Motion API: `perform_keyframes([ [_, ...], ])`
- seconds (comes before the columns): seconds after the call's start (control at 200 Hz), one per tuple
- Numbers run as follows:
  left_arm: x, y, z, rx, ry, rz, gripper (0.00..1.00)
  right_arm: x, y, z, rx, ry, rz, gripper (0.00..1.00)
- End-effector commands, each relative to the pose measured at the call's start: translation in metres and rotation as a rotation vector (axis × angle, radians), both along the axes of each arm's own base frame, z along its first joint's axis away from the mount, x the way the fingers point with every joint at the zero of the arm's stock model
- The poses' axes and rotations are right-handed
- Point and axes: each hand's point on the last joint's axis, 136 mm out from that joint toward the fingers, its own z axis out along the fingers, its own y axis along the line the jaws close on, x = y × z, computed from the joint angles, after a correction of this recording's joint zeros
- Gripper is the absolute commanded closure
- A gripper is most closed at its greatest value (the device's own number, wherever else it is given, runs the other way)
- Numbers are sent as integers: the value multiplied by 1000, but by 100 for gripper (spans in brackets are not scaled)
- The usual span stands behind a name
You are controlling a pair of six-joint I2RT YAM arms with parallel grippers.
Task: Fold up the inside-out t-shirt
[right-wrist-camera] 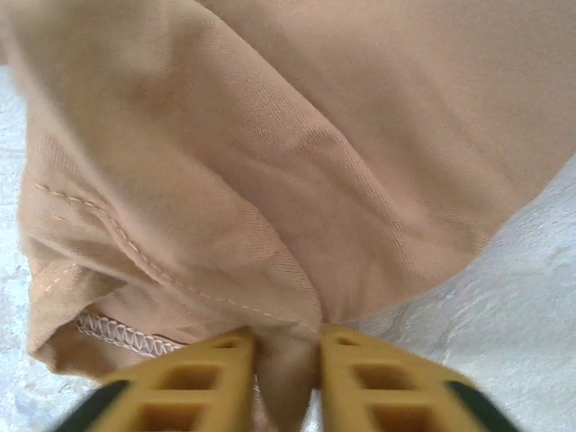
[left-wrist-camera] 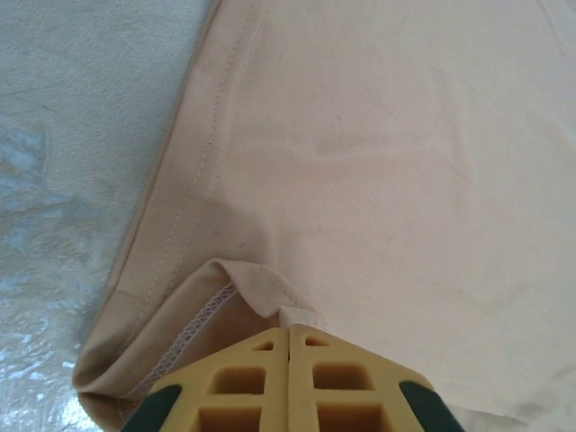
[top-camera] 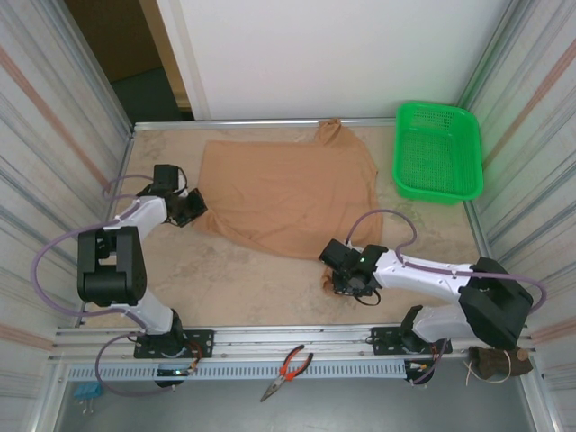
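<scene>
"Pinching what, and why?"
"Left gripper (top-camera: 184,209) clamps the shirt's (top-camera: 288,193) nine-o'clock corner, right gripper (top-camera: 346,274) its five-o'clock corner. The shirt lies mid-table (top-camera: 252,288), probably held to pull flat for folding."

No text, brand, number or sign can be read anywhere in these views. The one thing that looks like a label is a small whitish tab (left-wrist-camera: 302,316) at a folded hem of the t-shirt (left-wrist-camera: 387,162), and it is too small to show any writing.
</scene>
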Motion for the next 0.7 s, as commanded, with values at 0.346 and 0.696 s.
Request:
perform_keyframes([
  [0.346,-21,16,37,-83,-80,130,100,29,-74,88,-213,-130,-17,100],
  [0.696,-65,20,19,-111,-66,228,100,28,-69,90,-72,-181,-141,54],
])
